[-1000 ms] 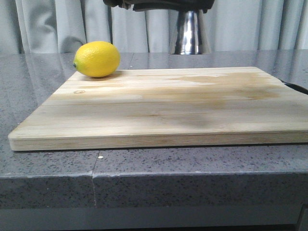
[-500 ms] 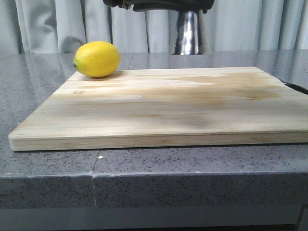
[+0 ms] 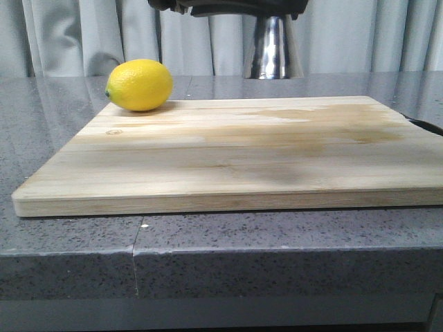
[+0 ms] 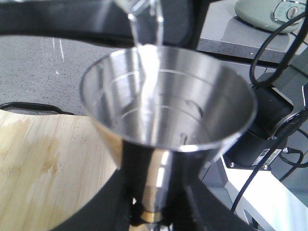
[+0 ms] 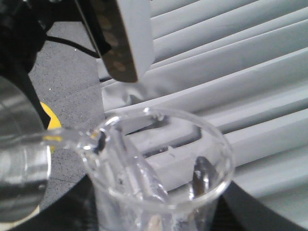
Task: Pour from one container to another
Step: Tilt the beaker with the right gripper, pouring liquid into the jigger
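Steel jigger [image 4: 166,110] upright, long axis vertical, wide mouth up, gold band at waist; left gripper [image 4: 156,211] clenched round narrow waist. Clear stream of liquid [image 4: 147,57] falls into jigger cup. Glass beaker [image 5: 159,168] tilted, spout toward jigger rim [image 5: 19,159], liquid leaving lip; right gripper grasps beaker, fingers barely visible. Front view: jigger base [image 3: 273,48] raised above cutting board [image 3: 235,152]; lemon [image 3: 140,84] on board's far left corner.

A yellow lemon [image 3: 140,84] rests on the far left corner of a wooden cutting board [image 3: 228,155], which lies flat on the speckled grey counter [image 3: 69,242]. Pale grey curtains [image 3: 83,34] hang behind. Beyond the jaws in the left wrist view, black cables [image 4: 281,43] loop beside a pale green appliance [image 4: 269,12].
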{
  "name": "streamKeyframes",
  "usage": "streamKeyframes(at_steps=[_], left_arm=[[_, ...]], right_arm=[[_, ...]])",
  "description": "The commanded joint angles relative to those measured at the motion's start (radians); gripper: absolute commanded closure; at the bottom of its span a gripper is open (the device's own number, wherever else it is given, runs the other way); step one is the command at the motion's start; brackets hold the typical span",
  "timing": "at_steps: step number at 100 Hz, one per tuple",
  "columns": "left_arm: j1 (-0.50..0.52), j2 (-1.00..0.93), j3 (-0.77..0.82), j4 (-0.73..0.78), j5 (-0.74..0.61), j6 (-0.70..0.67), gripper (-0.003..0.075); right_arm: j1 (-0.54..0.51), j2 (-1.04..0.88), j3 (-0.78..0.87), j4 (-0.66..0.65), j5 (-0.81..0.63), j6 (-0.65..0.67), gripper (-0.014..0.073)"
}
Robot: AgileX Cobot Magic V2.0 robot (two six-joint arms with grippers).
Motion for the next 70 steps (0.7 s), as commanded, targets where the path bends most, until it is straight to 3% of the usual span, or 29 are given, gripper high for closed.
streamKeyframes(at_steps=[1,70], left_arm=[[0.0,-0.043,-0.026,-0.074,0.037,-0.005,0.0739],[0.0,-0.043,-0.026,-0.074,0.037,-0.005,0.0739]], right_arm=[[0.0,-0.03,-0.037,0.033,-0.055,-0.044,0.0442],[0.0,-0.03,-0.037,0.033,-0.058,-0.259,0.0442]])
